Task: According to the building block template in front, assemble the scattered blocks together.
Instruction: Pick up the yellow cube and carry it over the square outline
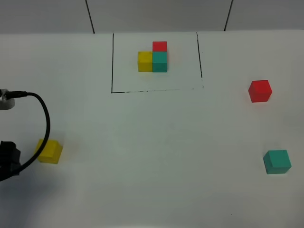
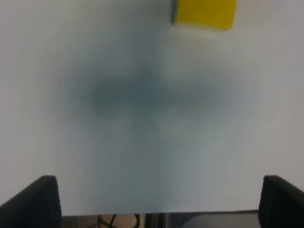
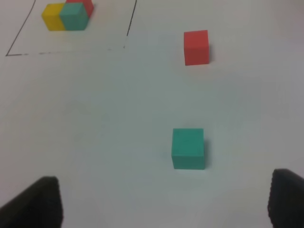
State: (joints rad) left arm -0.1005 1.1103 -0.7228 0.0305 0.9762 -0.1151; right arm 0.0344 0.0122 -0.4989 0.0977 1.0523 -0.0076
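At the far side of the white table [image 1: 152,142], the building block template [image 1: 153,59] sits inside a thin black outline [image 1: 112,61]. Its yellow and teal cubes stand side by side and touch, and its red cube is tucked behind the teal one, making an L. The three loose cubes lie well apart from one another and from the template. The yellow cube [image 1: 50,151] rests near the left edge of the table. The red cube [image 1: 260,90] sits to the right, well outside the outline. The teal cube [image 1: 277,161] lies nearer the front, on the same side as the red one. The left arm [image 1: 8,159] shows only at the left border of the high view, dark and partly cut off. A black cable [image 1: 45,123] curves over it and passes just beside the yellow cube. In the left wrist view the left gripper [image 2: 156,199] has its jaws spread wide over bare table with nothing between them. Its dark fingers [image 2: 42,199] show at the picture's two lower corners, and the yellow cube lies ahead of them, apart from both. The right gripper [image 3: 164,202] is also spread wide and holds nothing. The teal cube lies ahead of it between the lines of its fingers [image 3: 42,202], touching neither, with the red cube beyond that. The right gripper itself does not appear in the high view.
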